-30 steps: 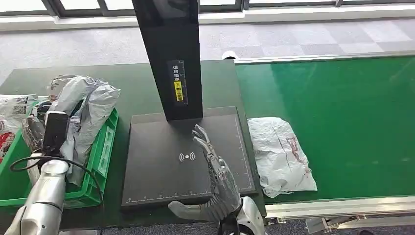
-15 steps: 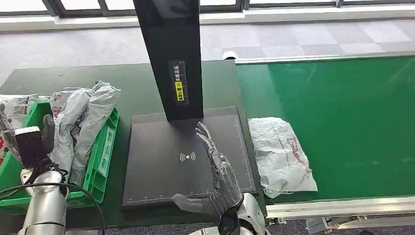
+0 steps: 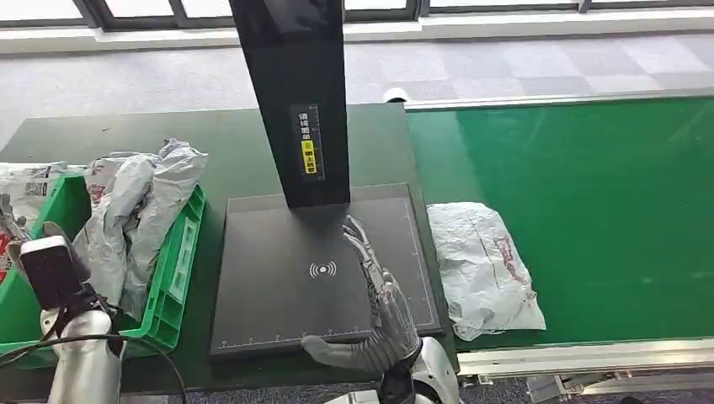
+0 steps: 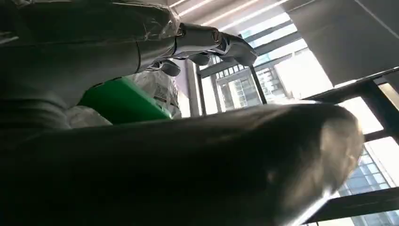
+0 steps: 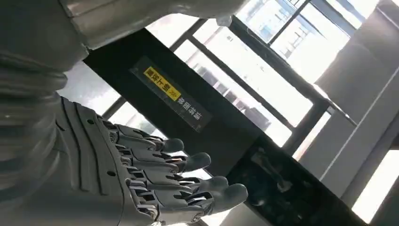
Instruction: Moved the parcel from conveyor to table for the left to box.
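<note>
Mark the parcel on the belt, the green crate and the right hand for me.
parcel [image 3: 484, 268], head view, middle of the grey bag.
green crate [image 3: 175, 278], head view, its right side wall.
right hand [image 3: 383, 307], head view, back of the hand, fingers extended.

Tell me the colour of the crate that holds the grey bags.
Green; the crate shows best in the head view.

Grey carpet tiles, window frames along far wall, bright daylight
</note>
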Robot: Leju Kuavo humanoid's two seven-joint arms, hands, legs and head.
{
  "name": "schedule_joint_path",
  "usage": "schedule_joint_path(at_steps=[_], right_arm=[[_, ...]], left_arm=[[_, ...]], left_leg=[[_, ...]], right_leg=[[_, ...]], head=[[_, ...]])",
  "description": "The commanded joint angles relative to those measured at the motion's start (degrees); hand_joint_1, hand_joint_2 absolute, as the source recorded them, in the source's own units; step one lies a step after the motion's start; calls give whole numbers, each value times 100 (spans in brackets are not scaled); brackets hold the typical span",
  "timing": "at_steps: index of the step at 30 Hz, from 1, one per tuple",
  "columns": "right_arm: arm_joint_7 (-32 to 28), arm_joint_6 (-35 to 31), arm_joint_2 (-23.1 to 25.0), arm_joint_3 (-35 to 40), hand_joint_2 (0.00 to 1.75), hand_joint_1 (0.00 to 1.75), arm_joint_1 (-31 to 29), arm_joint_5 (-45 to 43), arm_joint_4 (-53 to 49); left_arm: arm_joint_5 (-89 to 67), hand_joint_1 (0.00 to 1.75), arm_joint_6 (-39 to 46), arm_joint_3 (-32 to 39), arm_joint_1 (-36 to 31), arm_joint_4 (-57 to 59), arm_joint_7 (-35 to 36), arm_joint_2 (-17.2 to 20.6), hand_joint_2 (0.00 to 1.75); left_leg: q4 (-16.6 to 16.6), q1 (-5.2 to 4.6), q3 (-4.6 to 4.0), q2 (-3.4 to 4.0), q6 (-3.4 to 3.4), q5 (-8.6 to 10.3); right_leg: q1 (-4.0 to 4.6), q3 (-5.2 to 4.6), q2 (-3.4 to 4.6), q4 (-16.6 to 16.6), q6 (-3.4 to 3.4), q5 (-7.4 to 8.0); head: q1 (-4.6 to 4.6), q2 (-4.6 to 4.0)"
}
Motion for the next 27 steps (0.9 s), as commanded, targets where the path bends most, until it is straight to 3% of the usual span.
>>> schedule_joint_path(at_steps=[1, 2, 5, 6, 11, 15, 27], right_arm=[[1927, -105, -70, -1312, 175, 0, 20, 1858, 665], [2146, -152, -126, -1675, 175, 0, -28, 2065, 937], [2149, -133, -221, -2541, 175, 0, -4, 2289, 1425], [2412, -303, -287, -2853, 175, 0, 46, 2680, 1571], [2614, -64, -454, -3703, 175, 0, 92, 2992, 1958], [2603, -35, -428, -3883, 175, 0, 180, 3016, 1855], [2913, 56, -515, -4460, 175, 0, 139, 3351, 1892]], left_arm=[[1244, 0, -902, -1015, 924, -1426, -363, -460, 0], [1398, 0, -845, -1221, 1150, -1798, -363, -623, 0], [1686, 0, -883, -2067, 1633, -2428, -363, -681, 0], [1788, 0, -994, -2305, 1739, -2549, -363, -697, 0], [1610, 0, -870, -2872, 1670, -2345, -354, -731, 0], [1736, 0, -1039, -2832, 1393, -1925, -363, -730, 0], [1957, 0, -1475, -2505, 1257, -2161, -363, -803, 0]], left_leg=[[-4, -1, -4, -9, 5, 5], [-1, 2, -9, -6, 7, 3], [-15, -3, -2, 1, 13, 6], [-20, -3, -3, -3, 17, 9], [-16, -11, -5, -37, 29, -1], [-12, -15, -7, -31, 35, -10], [-4, -25, -14, -2, 32, -15]], right_leg=[[0, 2, -12, -7, 3, 1], [3, -1, -10, -10, 4, 3], [-1, 3, -10, -27, 7, 10], [0, 5, -19, -38, 9, 12], [-4, 20, -47, -45, 13, 3], [-10, 13, -45, -34, 11, 0], [-6, -8, -18, -23, 12, 0]], head=[[0, 0], [0, 0], [0, 0], [0, 0], [0, 0], [0, 0], [0, 0]])
